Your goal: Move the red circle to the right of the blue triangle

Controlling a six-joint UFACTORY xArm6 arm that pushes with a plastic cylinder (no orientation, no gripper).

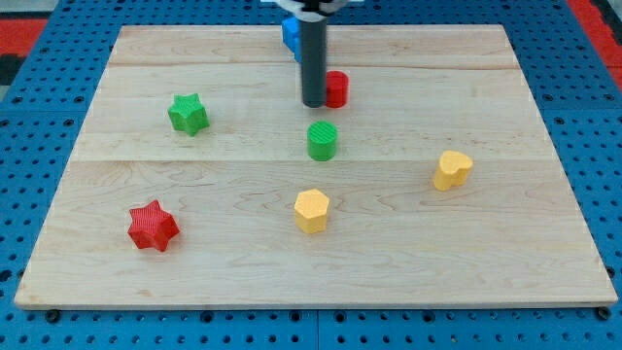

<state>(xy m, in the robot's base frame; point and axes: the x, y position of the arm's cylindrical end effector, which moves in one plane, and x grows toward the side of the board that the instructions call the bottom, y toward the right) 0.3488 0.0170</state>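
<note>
Resting on the table (544, 204), our tip (314, 103) stands touching the left flank of the red circle (336, 88), which lies directly to the tip's right in the view. We carry no claw: the arm ends in a plain dark rod (313, 58), so nothing spreads, presses together or pinches.

Positions relative to our tip:

1. Blue triangle (291, 33): toward the view's top and slightly left, close behind the rod, which hides much of it. Its shape cannot be confirmed from the visible part. It sits near the table's top edge.
2. Green cylinder (323, 140): near, toward the view's bottom, apart from the tip.
3. Green star (188, 113): well apart to the view's left.
4. Yellow hexagon (312, 211): farther toward the view's bottom, beyond the green cylinder.
5. Yellow heart (452, 169): well apart to the view's lower right.
6. Red star (153, 226): well apart to the view's lower left.

Open room: the table surface to the right of the red circle and of the blue triangle is bare wood up to the view's right edge. The strip along the bottom edge is likewise bare. The table lies on a blue perforated base (39, 146) showing on all sides.

We see no containers and no readable writing or labels.
</note>
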